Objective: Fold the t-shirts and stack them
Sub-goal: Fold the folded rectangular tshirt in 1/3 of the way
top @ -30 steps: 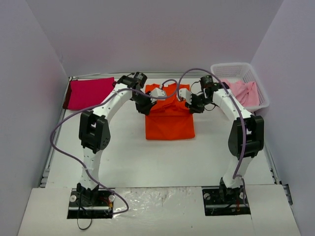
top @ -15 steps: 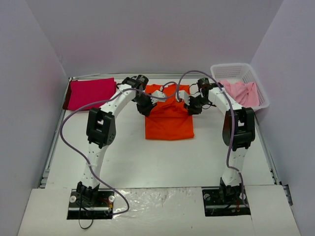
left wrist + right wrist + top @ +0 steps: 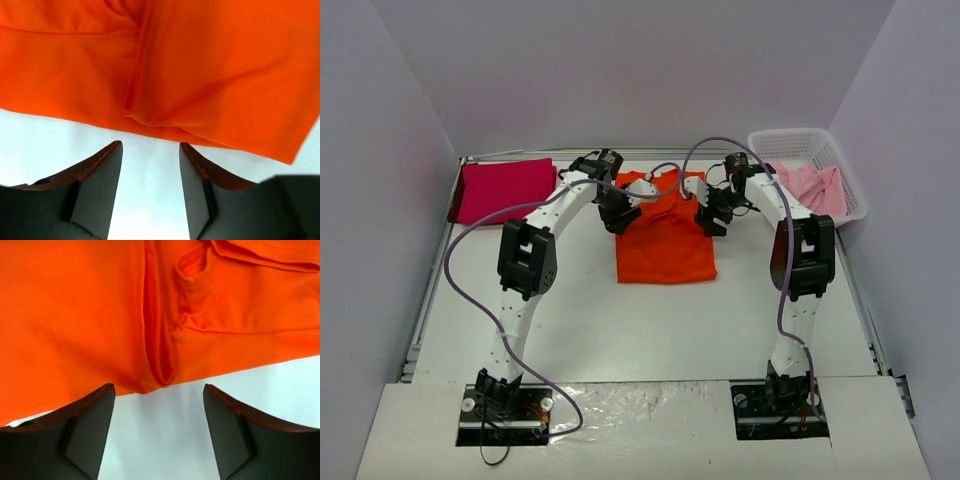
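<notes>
Both arms stand at the near edge of the table [image 3: 620, 330]. The left arm [image 3: 525, 265] and the right arm [image 3: 807, 262] bend up like arches and lean far out toward 12 o'clock, with their wrists tipped down.

The left claw [image 3: 150, 150] is open a little way and holds nothing. The right claw [image 3: 159, 392] is open wider and holds nothing too. Each one has a wrinkled edge of the orange t-shirt [image 3: 665, 245] just past its tips.

That shirt lies in the middle of the table. Its near part is flat and tidy, but its far end is bunched up. I think it is only partly folded, so folding is the step now. Next, both claws need to pinch the cloth together, so it does not twist.

Farther off, the magenta-red t-shirt [image 3: 505, 188] lies flat at 10 o'clock. The pale pink t-shirt [image 3: 817, 188] sits in the white basket [image 3: 790, 135] at 2 o'clock.
</notes>
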